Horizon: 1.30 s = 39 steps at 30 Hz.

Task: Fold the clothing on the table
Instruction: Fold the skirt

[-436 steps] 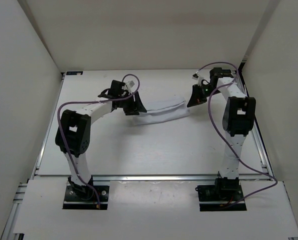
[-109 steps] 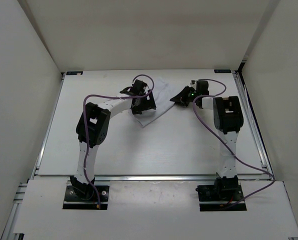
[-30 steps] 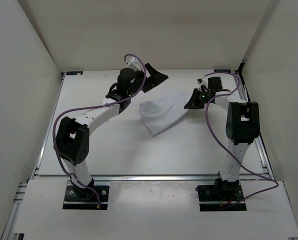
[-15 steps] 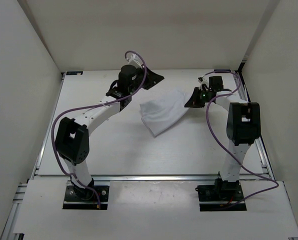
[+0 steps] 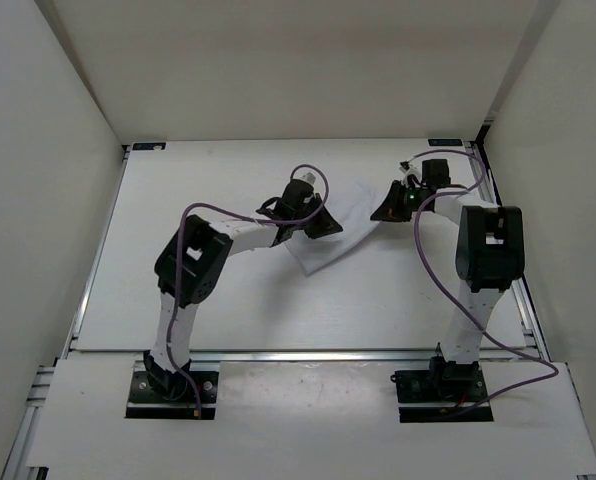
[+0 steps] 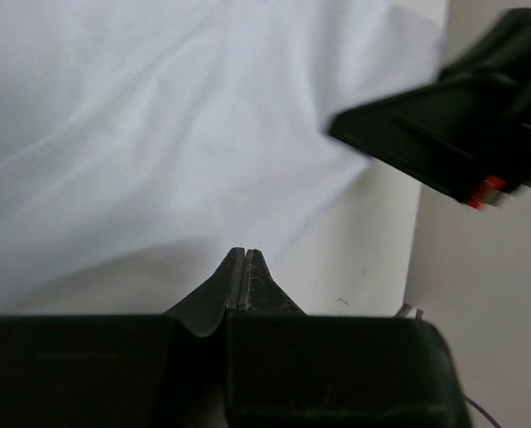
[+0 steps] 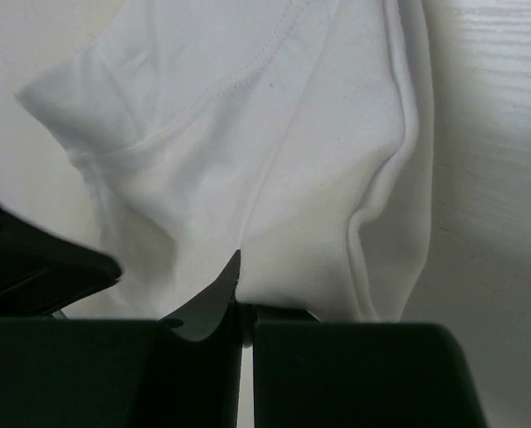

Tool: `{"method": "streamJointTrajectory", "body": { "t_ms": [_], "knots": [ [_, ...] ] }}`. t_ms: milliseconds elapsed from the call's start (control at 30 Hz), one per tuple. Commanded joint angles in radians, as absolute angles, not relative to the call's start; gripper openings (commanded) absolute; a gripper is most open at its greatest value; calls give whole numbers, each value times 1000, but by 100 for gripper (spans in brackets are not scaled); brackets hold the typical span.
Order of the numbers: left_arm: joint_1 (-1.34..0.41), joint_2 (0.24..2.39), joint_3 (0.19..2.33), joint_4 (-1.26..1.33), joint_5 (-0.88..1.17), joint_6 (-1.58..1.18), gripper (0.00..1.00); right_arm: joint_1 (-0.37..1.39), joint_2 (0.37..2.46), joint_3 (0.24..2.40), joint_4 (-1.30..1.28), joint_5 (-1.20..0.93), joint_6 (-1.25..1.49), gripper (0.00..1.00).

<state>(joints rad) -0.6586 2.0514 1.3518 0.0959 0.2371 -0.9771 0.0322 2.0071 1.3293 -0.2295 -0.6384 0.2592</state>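
Thin, limp clothing (image 5: 330, 252): right gripper (image 5: 387, 210) pinches its 3 o'clock hem; left gripper (image 5: 323, 226), clamped shut, sits at 9 o'clock. Best gripped at hems.

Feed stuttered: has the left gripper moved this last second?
Yes. The left gripper came nearer from the far edge of the matte white table, to the thin white fabric clothing.

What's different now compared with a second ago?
The left arm swung from the far edge of the table back toward its base, over the clothing, and its jaws closed; whether they pinch fabric is unclear. The right arm stayed put, jaws shut on the clothing's right corner, and the clothing hardly shifted.
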Motion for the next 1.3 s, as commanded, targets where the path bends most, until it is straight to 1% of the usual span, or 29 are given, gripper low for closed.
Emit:
{"method": "streamJointTrajectory", "body": {
  "t_ms": [0, 233, 400, 433, 467, 500, 533, 600, 633, 700, 733, 767, 800, 867, 1033, 1267],
  "knots": [
    [-657, 2103, 1437, 84, 262, -1000, 0, 23, 1962, 1322, -210, -699, 255, 0],
    [-669, 2223, 1586, 91, 268, -1037, 0, 5, 1962, 1330, -236, -683, 232, 1],
    [-669, 2266, 1582, 109, 297, -1066, 0, 5, 1954, 1301, -238, -698, 224, 0],
    [-669, 2276, 1577, 107, 301, -1071, 0, 2, 1948, 1295, -236, -699, 222, 1],
    [-667, 2279, 1575, 104, 296, -1066, 0, 2, 1945, 1284, -236, -704, 221, 7],
    [-670, 2279, 1574, 85, 302, -1060, 0, 2, 1945, 1279, -232, -715, 218, 15],
    [-670, 2283, 1569, 68, 302, -1048, 0, 2, 1942, 1273, -239, -718, 210, 21],
    [-660, 2278, 1559, 48, 305, -1042, 0, -28, 1937, 1264, -250, -704, 207, 47],
    [-661, 2278, 1552, 43, 308, -1040, 0, -35, 1933, 1269, -250, -698, 210, 53],
    [-652, 2283, 1542, 38, 317, -1035, 0, -54, 1930, 1264, -252, -686, 215, 74],
    [-649, 2284, 1545, 32, 324, -1035, 0, -55, 1930, 1259, -256, -677, 219, 78],
    [-643, 2289, 1549, 28, 333, -1042, 0, -69, 1927, 1253, -253, -680, 219, 85],
    [-643, 2292, 1551, 22, 334, -1037, 0, -74, 1928, 1238, -250, -686, 228, 90],
    [-640, 2292, 1548, 2, 356, -1028, 0, -97, 1927, 1210, -233, -693, 245, 93],
    [-634, 2287, 1548, -31, 380, -1020, 0, -124, 1937, 1120, -144, -724, 324, 93],
    [-632, 2289, 1563, -124, 422, -971, 0, -109, 2020, 1164, -25, -784, 434, 91]
  ]
}}
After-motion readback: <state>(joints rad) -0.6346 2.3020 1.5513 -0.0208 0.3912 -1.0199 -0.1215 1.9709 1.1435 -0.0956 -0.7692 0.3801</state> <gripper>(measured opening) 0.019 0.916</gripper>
